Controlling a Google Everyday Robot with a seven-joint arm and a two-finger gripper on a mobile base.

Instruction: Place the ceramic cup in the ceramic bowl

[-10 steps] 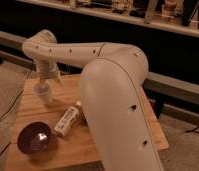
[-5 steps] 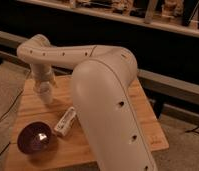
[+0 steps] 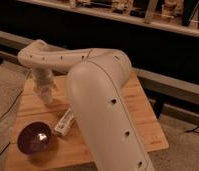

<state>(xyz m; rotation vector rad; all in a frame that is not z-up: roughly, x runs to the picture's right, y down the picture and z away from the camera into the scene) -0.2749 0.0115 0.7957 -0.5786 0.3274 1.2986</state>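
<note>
Tool (image 3: 46, 96) hung off the wrist pointing straight down, over the far-left part of the wooden counter (image 3: 143, 117). Open or gripping: couldn't tell, the tip blended into one pale lump (image 3: 47, 98) well above the wood.

Cup: couldn't pick it out for sure. That pale lump at the tool's lower end was the only candidate, and I couldn't separate it from the tool itself.

Bowl (image 3: 35, 139): dark, glossy and shallow, sat on the counter nearer the camera than the tool and slightly to its left in view, well apart from it. There was a bright glint inside and nothing else visible in it.

White bottle (image 3: 64, 123) lay on its side between tool and bowl, a bit right of the tool in view, just beside the bowl's rim; contact unclear.

The arm (image 3: 100, 95) ran from the tool rightward, then down through the foreground, covering the counter's middle.
</note>
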